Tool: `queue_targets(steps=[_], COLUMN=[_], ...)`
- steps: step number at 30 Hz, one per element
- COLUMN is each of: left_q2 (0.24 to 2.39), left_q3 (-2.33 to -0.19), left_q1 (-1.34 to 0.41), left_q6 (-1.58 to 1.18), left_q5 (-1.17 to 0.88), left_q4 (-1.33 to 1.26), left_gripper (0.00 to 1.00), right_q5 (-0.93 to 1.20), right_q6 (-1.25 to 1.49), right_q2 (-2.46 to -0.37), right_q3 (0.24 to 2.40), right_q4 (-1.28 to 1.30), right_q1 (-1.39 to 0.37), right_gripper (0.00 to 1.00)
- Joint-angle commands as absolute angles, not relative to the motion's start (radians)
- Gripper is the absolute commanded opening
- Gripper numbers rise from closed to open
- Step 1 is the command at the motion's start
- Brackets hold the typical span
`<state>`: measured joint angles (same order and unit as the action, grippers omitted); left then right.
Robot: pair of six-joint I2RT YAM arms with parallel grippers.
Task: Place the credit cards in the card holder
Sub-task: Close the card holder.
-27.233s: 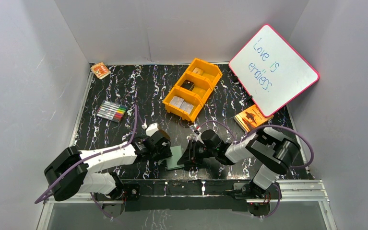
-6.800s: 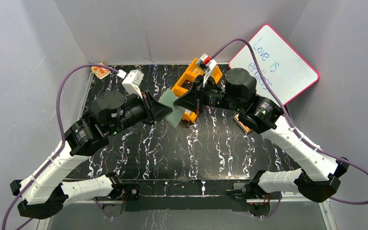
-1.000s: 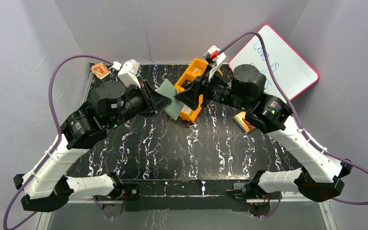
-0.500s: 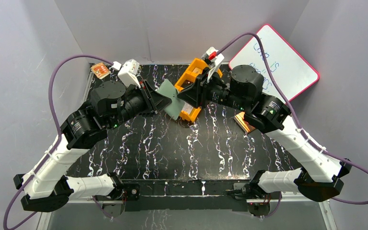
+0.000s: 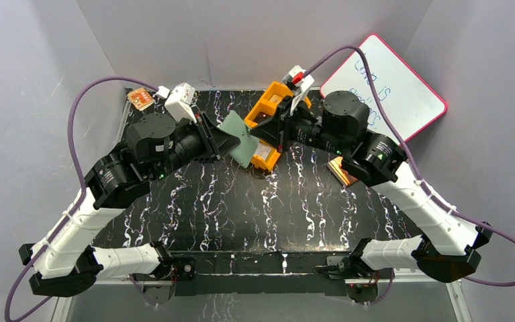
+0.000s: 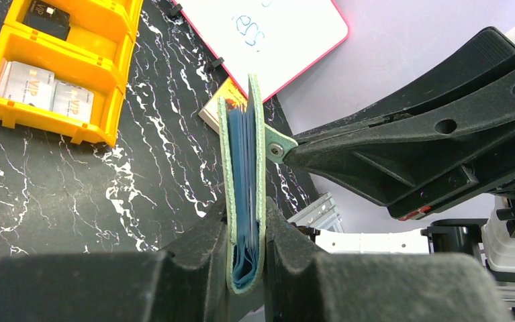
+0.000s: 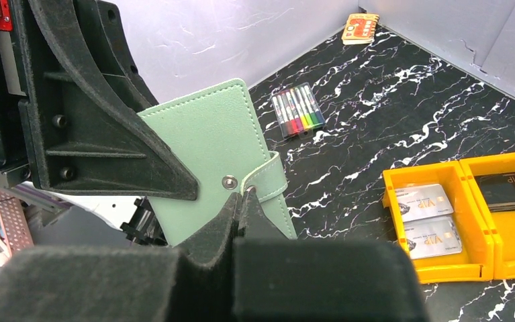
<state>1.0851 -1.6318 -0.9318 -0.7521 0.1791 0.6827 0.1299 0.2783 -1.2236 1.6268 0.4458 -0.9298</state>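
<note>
None of the credit cards (image 7: 424, 199) is loaded yet, all lying in the orange tray (image 5: 278, 94) at upper centre, while the left pincer (image 6: 244, 221) clamps the card holder (image 5: 240, 139) upright just beside it and the right pincer (image 7: 246, 200) pinches its snap tab (image 7: 268, 176), seemingly to open it.

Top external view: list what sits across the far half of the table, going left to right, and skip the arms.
orange patterned packet → card holder, held up off the table → orange tray → whiteboard
</note>
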Motion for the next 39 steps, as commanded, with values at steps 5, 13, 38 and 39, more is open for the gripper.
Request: queue_targets(steps=[5,13,38,39], left_q2=[1.072,1.085,1.117,1.117], left_q3=[-1.649,-1.662,-1.675,-1.675], left_q1=[-0.936,-0.936,-0.936,-0.936], left_q6=[-0.74,-0.733,-0.718,-0.718], left_q5=[0.155,0.138,-0.046,-0.06], left_q4=[0.656,0.666,0.617,0.61], left_gripper=[0.0,0.0,0.0,0.0], right_q5=[0.2,0.294,0.312,0.312], right_q6=[0.211,0.158,0.176,0.177], right_q2=[-1.193,-1.223,-1.269,-1.272], right_q3=[1.66,1.711,1.694,1.692], right_q4=[0.404,0.458,0.49,0.489], right_q1=[-0.93,-0.93,-0.93,-0.931], right_gripper=[0.0,0.0,0.0,0.0])
